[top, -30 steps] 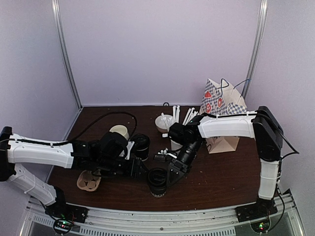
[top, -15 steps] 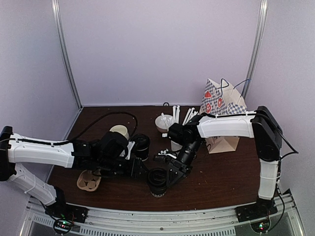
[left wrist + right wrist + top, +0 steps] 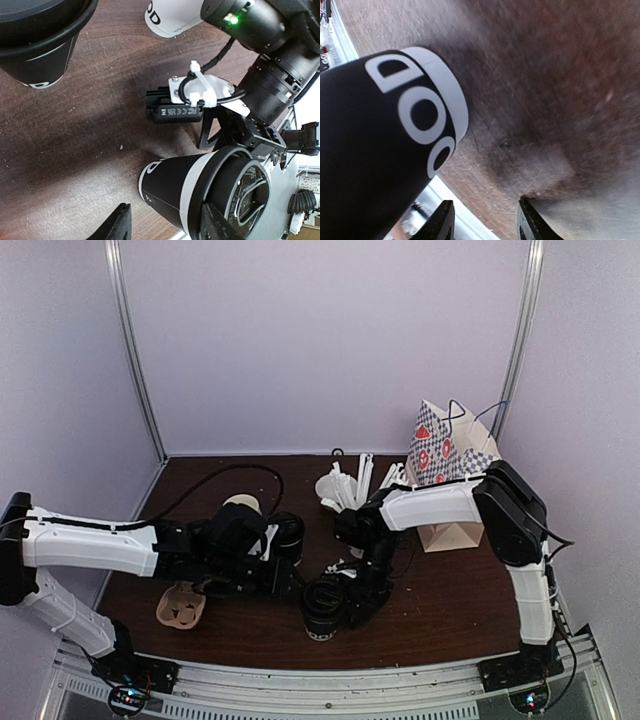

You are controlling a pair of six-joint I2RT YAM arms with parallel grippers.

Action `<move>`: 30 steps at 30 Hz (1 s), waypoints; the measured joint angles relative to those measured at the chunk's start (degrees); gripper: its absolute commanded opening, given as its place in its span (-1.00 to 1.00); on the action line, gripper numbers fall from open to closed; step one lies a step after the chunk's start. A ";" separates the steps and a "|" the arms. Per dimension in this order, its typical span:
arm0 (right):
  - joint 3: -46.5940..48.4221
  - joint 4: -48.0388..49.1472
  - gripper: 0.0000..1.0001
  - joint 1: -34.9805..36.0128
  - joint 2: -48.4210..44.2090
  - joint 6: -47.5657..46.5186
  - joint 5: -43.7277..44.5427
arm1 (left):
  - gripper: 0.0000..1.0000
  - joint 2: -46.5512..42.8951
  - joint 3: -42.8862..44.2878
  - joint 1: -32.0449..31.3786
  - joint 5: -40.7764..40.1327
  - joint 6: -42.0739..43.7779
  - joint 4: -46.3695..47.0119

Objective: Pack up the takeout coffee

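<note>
The left tool (image 3: 165, 210) has its fingers apart. In the left wrist view the front coffee cup (image 3: 200, 192) lies partly across the gap: one finger (image 3: 117, 225) stands clear of the cup, and the other (image 3: 215, 222) overlaps the cup's rim end. I cannot tell whether that finger touches the cup or only passes in front of it.

The right tool (image 3: 485, 205) is also spread. Only the bare table (image 3: 560, 90) shows between its two fingertips (image 3: 442, 220). The same cup, with its white band and white lettering, sits just beside one fingertip and outside the gap.

From above, this front cup stands upright near the table's front edge, between the two tools. Its black lid (image 3: 322, 597) is on. The left tool comes in from the left and the right tool is close against the cup's right side.

The second coffee cup (image 3: 286, 535) stands behind it, near the left arm's wrist, and is also black on top.

A cream mug (image 3: 243, 505) stands just left of the second cup, and its inside is hidden. A cardboard cup carrier (image 3: 180, 607) lies flat at the left front. A white cup (image 3: 333, 487) further back holds white stirrers (image 3: 358, 478). A patterned paper bag (image 3: 450, 470) stands upright at the right rear, and its inside cannot be seen.
</note>
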 measured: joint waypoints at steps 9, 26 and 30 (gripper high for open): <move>-2.16 4.31 0.01 0.15 -8.55 -4.04 2.16 | 0.00 0.33 0.85 -0.70 0.98 3.85 -0.20; -1.75 0.85 0.28 1.16 -22.12 -16.02 5.22 | 0.35 -4.07 0.94 -1.64 -0.07 7.80 -2.49; -1.01 0.00 0.32 5.11 -22.10 -17.97 9.31 | 0.37 -6.08 0.94 -1.64 -1.42 7.85 -3.02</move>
